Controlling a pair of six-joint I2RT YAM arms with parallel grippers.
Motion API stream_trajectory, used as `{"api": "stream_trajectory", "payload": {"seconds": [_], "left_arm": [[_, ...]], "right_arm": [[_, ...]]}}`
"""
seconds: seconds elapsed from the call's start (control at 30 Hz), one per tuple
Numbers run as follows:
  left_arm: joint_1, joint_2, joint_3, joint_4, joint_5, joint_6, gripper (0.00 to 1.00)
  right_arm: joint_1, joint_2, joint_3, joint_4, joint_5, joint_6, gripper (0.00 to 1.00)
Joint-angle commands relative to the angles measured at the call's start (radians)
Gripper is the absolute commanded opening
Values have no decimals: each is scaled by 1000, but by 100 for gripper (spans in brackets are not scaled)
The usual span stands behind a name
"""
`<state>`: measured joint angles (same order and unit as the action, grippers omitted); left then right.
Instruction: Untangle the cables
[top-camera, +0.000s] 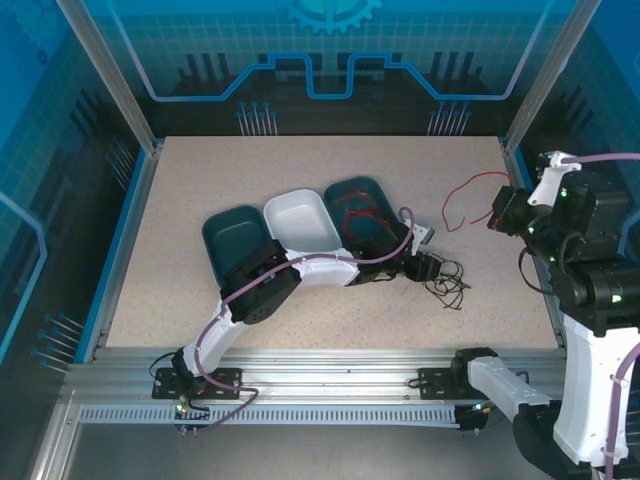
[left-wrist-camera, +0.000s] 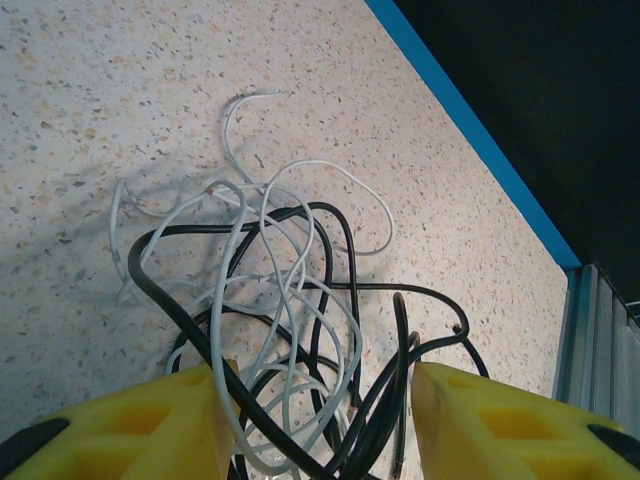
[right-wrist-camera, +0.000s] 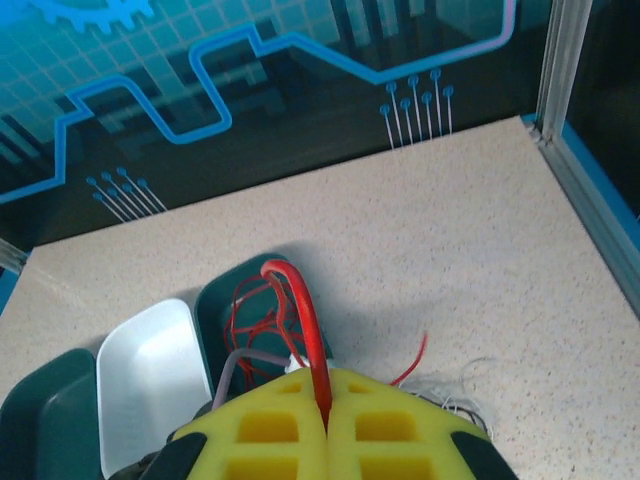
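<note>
trays (top-camera: 297, 218): three in row | cables (top-camera: 445, 278): tangled on table (top-camera: 300, 165), right of trays

My left gripper (top-camera: 420, 266): down at the black cables (top-camera: 450, 280), just beside the right-hand tray (top-camera: 388, 198).
My right gripper (top-camera: 498, 212): high at the table's (top-camera: 300, 165) right edge, a red cable (top-camera: 466, 196) trailing from it.
Right-hand tray: more red cables (top-camera: 352, 212) inside.

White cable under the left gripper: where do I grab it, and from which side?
Probably the white cable's free tail at the pile's far edge, from above: there it lies alone on the table, clear of the black cables.
</note>
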<state>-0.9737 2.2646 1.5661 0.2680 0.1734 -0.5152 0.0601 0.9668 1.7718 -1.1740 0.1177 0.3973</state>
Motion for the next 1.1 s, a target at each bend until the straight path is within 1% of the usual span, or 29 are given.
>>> {"api": "stream_trajectory", "payload": {"seconds": [0.0,0.03,0.1,0.23,0.3,0.37,0.47,0.53,0.63,0.7,0.8,0.97,1.07], "left_arm": [[-5,-50,-34,9,18,-11,54],[-5,-68,-48,17,20,-11,57],[-5,-118,-83,31,15,-15,65],[-5,-240,-177,64,-7,-2,79],[-5,-311,-226,71,-22,22,91],[-5,-378,-269,68,-35,58,99],[-3,-486,-344,51,-75,111,99],[-5,-569,-411,39,-146,147,99],[-4,-713,-539,26,-324,184,99],[-3,-821,-616,-9,-457,197,99],[1,-977,-711,-77,-622,200,99],[16,-1233,-852,-196,-843,182,99],[42,-1376,-920,-280,-930,157,99]], "right_arm": [[12,7,42,-21,27,-31,0],[12,10,45,-17,23,-32,0],[13,16,43,-3,11,-35,0],[12,24,25,32,-13,-33,0],[12,32,10,54,-36,-31,0],[12,43,-6,77,-65,-30,0],[15,68,-32,114,-109,-20,0],[15,86,-53,144,-142,-11,0],[24,114,-90,201,-204,2,0],[43,143,-110,230,-215,9,0],[82,191,-124,270,-213,14,0],[155,289,-98,320,-187,7,0],[193,360,-59,339,-175,-1,0]]}}
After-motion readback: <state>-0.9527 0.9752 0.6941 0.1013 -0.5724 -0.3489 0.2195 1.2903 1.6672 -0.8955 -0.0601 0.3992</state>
